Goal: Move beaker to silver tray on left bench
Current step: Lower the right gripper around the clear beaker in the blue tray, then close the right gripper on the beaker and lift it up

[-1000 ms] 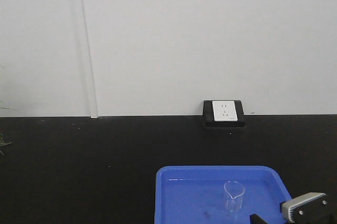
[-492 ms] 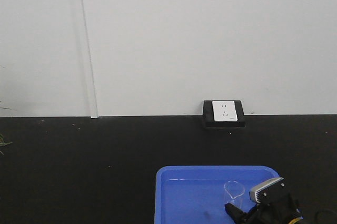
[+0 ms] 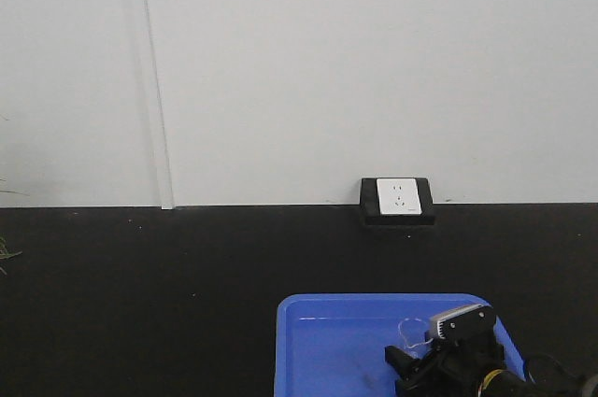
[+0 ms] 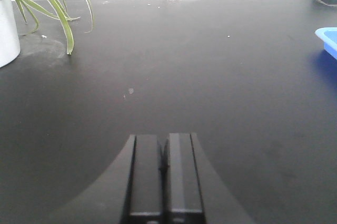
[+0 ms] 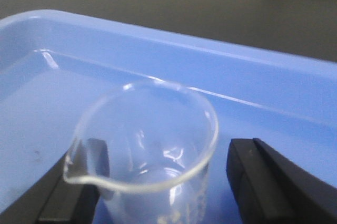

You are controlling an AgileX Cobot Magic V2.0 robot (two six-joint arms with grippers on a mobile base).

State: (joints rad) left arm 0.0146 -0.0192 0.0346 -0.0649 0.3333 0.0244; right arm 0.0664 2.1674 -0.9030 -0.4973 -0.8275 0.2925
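Note:
The small clear beaker [image 5: 147, 145] stands upright in a bright blue tray [image 5: 158, 39]. My right gripper [image 5: 163, 182] is open with the beaker between its jaws. The left finger [image 5: 73, 192] is close against the glass by the pour lip. The right finger [image 5: 258, 176] stands a little apart from it. In the front view only the beaker's rim [image 3: 411, 329] shows above the right gripper [image 3: 416, 364], inside the blue tray [image 3: 318, 341]. My left gripper [image 4: 164, 153] is shut and empty, low over the black bench [image 4: 210, 76]. The silver tray is out of view.
A wall socket box [image 3: 397, 199] sits at the back of the bench [image 3: 140, 276] against the white wall. In the left wrist view a potted plant in a white pot [image 4: 6, 23] stands far left and the blue tray's corner [image 4: 327, 37] shows at right.
My right gripper has moved left and further into the blue tray, from beside the beaker to around it, now hiding most of the beaker in the front view.

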